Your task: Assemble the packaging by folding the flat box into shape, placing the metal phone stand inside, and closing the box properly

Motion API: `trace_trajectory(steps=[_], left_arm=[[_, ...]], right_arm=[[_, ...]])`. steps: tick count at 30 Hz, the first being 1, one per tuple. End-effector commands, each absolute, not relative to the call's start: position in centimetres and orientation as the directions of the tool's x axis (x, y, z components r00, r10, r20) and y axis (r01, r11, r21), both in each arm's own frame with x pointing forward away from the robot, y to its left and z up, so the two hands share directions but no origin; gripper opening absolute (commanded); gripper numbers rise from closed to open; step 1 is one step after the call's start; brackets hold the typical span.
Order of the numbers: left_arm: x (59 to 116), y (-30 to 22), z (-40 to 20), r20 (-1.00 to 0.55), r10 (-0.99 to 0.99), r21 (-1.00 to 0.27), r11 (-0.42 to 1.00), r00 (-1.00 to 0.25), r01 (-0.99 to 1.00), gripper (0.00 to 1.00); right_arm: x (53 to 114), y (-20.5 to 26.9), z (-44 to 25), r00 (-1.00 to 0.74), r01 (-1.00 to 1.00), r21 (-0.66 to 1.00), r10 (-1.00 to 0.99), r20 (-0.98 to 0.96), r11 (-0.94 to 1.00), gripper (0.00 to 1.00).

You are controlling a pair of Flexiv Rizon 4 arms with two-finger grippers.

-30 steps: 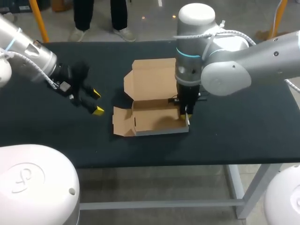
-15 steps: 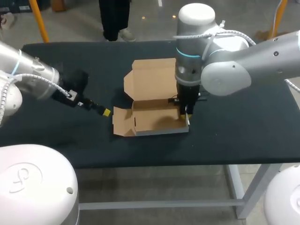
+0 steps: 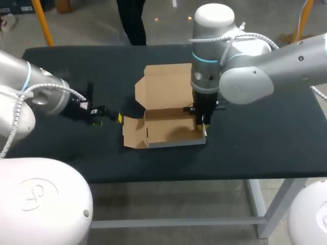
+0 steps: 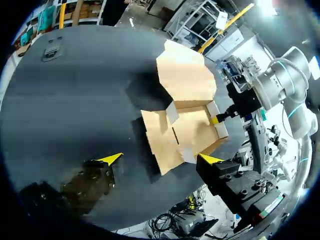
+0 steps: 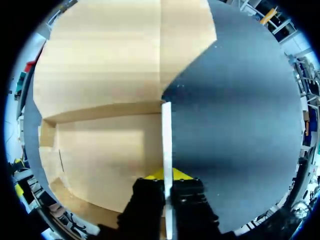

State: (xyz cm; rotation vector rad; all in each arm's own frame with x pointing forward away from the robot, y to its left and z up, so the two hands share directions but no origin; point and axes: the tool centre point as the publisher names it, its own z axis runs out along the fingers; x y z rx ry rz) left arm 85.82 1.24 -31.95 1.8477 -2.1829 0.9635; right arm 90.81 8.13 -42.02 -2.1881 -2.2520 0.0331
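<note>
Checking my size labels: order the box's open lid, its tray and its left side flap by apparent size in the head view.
1 and 2. The lid and the tray look nearly alike, too close to rank.
3. The left side flap is clearly the smallest.

Left fingers spread wide, right fingers clamped, pointing down.
</note>
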Motion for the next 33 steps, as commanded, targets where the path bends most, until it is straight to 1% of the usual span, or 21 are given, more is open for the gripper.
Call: trace_trajectory(steps=[1, 2, 4, 6, 7, 9, 10, 12, 15, 16, 17, 20, 25, 26, 28, 33], left_arm=[[87.0, 1.0, -33.3, 0.477, -0.877, -0.173, -0.163, 0.062, -0.971, 1.00], [87.1, 1.0, -33.6, 0.484, -0.872, -0.151, -0.169, 0.076, -0.974, 1.00], [87.1, 0.9, -34.0, 0.486, -0.871, -0.142, -0.153, 0.066, -0.978, 1.00], [87.1, 0.7, -34.4, 0.491, -0.870, -0.131, -0.137, 0.056, -0.982, 0.94], [87.2, 0.6, -34.6, 0.493, -0.868, -0.123, -0.130, 0.053, -0.984, 0.93], [87.2, 0.4, -35.0, 0.491, -0.870, -0.121, -0.103, 0.030, -0.987, 0.84], [87.3, 0.3, -35.2, 0.490, -0.871, -0.119, -0.090, 0.020, -0.989, 0.83], [87.4, 0.2, -35.5, 0.502, -0.865, -0.111, -0.063, -0.002, -0.992, 0.69], [87.5, 0.1, -36.0, 0.508, -0.861, -0.112, -0.025, -0.036, -0.993, 0.64], [87.5, 0.1, -36.2, 0.510, -0.859, -0.112, -0.010, -0.049, -0.994, 0.63], [87.5, 0.0, -36.3, 0.511, -0.858, -0.114, -0.001, -0.058, -0.993, 0.65], [87.7, 0.0, -36.9, 0.526, -0.846, -0.111, 0.029, -0.084, -0.993, 0.64], [88.0, -0.3, -38.1, 0.561, -0.819, -0.105, 0.075, -0.121, -0.992, 0.58], [88.0, -0.3, -38.3, 0.566, -0.815, -0.108, 0.077, -0.125, -0.991, 0.53], [88.0, -0.5, -38.5, 0.595, -0.790, -0.120, 0.098, -0.150, -0.988, 0.54], [88.3, -0.9, -39.1, 0.627, -0.760, -0.133, 0.109, -0.169, -0.985, 0.55]], right_arm=[[90.9, 8.2, -41.9, -0.029, 0.999, -0.020, 0.999, -0.015, 0.029, 0.00], [90.9, 8.2, -41.9, -0.029, 0.999, -0.020, 0.999, -0.015, 0.029, 0.00], [90.9, 8.2, -41.9, -0.029, 0.999, -0.020, 0.999, -0.015, 0.029, 0.00], [90.9, 8.2, -41.9, -0.029, 0.999, -0.020, 0.999, -0.015, 0.029, 0.00], [90.9, 8.2, -41.9, -0.029, 0.999, -0.020, 0.999, -0.015, 0.029, 0.00], [90.9, 8.2, -41.9, -0.029, 0.999, -0.020, 0.999, -0.015, 0.029, 0.00], [90.9, 8.2, -41.9, -0.029, 0.999, -0.020, 0.999, -0.015, 0.029, 0.00], [90.9, 8.2, -41.9, -0.029, 0.999, -0.020, 0.999, -0.015, 0.029, 0.00], [90.9, 8.2, -41.9, -0.029, 0.999, -0.020, 0.999, -0.015, 0.029, 0.00], [90.9, 8.2, -41.9, -0.029, 0.999, -0.020, 0.999, -0.015, 0.029, 0.00], [90.9, 8.2, -41.9, -0.029, 0.999, -0.020, 0.999, -0.015, 0.029, 0.00], [90.9, 8.2, -41.9, -0.029, 0.999, -0.020, 0.999, -0.015, 0.029, 0.00], [90.9, 8.2, -41.9, -0.029, 0.999, -0.020, 0.999, -0.015, 0.029, 0.00], [90.9, 8.2, -41.9, -0.029, 0.999, -0.020, 0.999, -0.015, 0.029, 0.00], [90.9, 8.2, -41.9, -0.029, 0.999, -0.020, 0.999, -0.015, 0.029, 0.00], [90.9, 8.2, -41.9, -0.029, 0.999, -0.020, 0.999, -0.015, 0.029, 0.00]])
